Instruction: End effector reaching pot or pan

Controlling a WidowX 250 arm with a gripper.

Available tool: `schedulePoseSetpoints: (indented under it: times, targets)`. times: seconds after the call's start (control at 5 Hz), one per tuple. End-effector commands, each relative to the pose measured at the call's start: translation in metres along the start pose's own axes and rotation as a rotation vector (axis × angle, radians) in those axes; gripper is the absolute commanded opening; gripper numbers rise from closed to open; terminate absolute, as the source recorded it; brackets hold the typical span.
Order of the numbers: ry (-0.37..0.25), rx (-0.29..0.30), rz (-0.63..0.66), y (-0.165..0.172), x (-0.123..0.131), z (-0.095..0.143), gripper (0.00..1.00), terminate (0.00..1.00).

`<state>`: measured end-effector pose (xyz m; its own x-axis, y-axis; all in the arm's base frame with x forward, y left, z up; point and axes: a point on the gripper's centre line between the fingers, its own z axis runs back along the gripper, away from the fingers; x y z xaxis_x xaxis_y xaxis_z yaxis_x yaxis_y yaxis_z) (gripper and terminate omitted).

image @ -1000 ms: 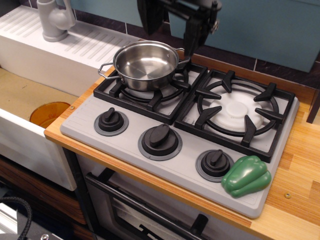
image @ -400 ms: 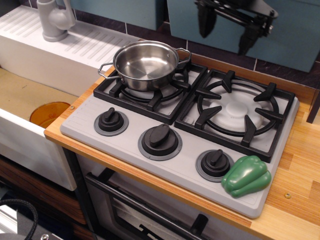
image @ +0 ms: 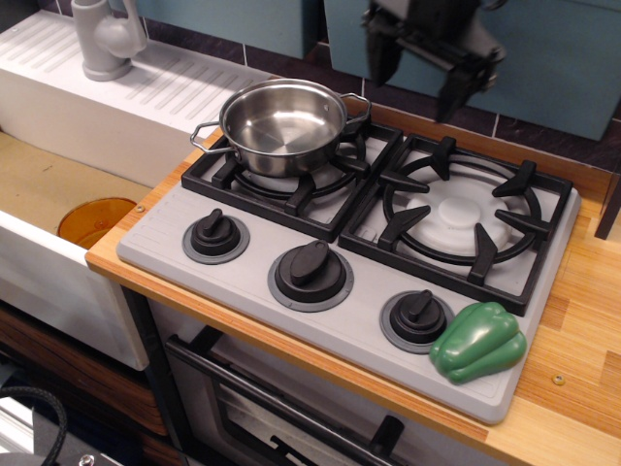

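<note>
A shiny round steel pot (image: 283, 124) with two small loop handles stands on the back left burner of the toy stove (image: 243, 254). It is empty. My black gripper (image: 419, 85) hangs at the top of the view, above the back edge of the stove and to the right of the pot. Its two fingers point down and stand wide apart with nothing between them. One finger (image: 380, 60) is close to the pot's right handle (image: 357, 102) but apart from it. The arm above is cut off by the frame.
A green toy pepper (image: 479, 341) lies at the stove's front right corner. Three black knobs line the front; the middle one (image: 310, 269) is the largest. The right burner grate (image: 464, 209) is bare. A grey faucet (image: 101, 37) and white sink stand to the left.
The gripper swung from beside the pot to the right, then came back left and lower. It has stayed open. The pot has not moved.
</note>
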<state>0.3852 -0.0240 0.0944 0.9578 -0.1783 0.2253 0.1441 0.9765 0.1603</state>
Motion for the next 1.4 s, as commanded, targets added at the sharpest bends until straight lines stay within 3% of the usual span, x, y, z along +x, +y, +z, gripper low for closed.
schedulePoseSetpoints:
  times: [0.0,0.6,1.2]
  targets:
    - [-0.094,0.037,0.008,0.010,-0.007,0.011,1.00,0.00]
    - [-0.146,0.049,0.029,-0.001,-0.020,-0.026,1.00,0.00]
    - [-0.143,0.056,0.035,0.001,-0.039,-0.027,1.00,0.00]
